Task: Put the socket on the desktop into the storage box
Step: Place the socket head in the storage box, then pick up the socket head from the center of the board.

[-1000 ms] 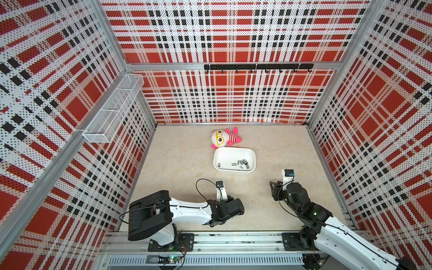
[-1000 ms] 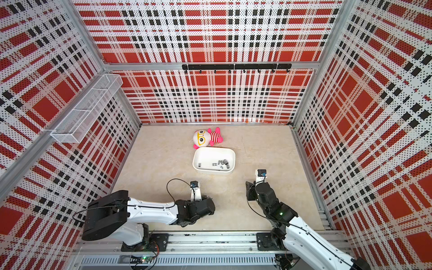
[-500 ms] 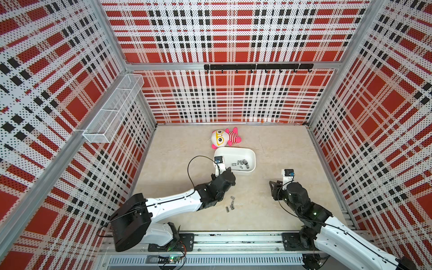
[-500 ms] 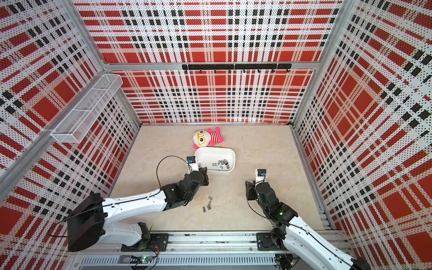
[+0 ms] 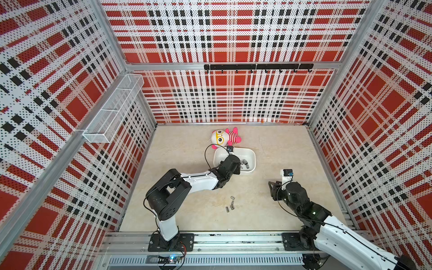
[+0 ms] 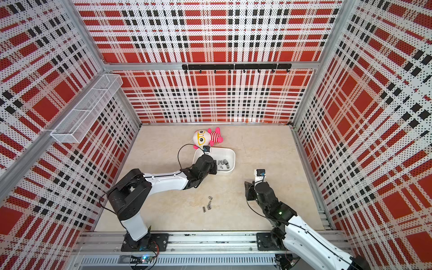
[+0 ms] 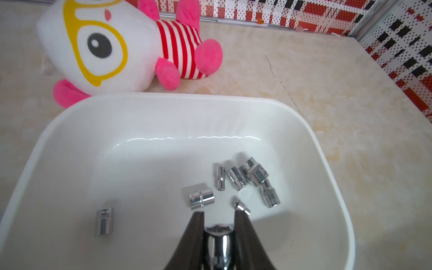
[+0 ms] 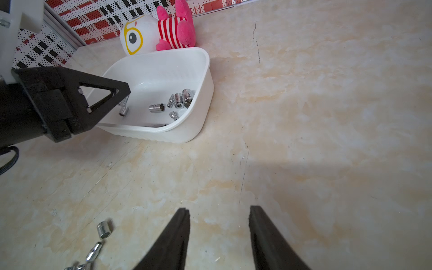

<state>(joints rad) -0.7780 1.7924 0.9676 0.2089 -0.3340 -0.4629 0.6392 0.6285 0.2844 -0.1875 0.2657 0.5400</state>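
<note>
The left gripper (image 7: pixel 219 216) pinches a socket (image 7: pixel 218 243) between narrow jaws over the storage box (image 7: pixel 163 98), apparently to drop it among the boxed sockets (image 7: pixel 247 177) just beyond its tips, while the right gripper (image 8: pixel 218 210) hangs parted and empty, loose sockets (image 8: pixel 104 229) on the desktop (image 8: pixel 327 117) off to one side of it.

Our left tool (image 7: pixel 218 211) has carried a socket (image 7: pixel 218 242) from the table (image 5: pixel 280 152), well clear of the storage box (image 7: pixel 152 98), to over its inside. This uncovers three loose sockets (image 5: pixel 232 207) back there.
</note>
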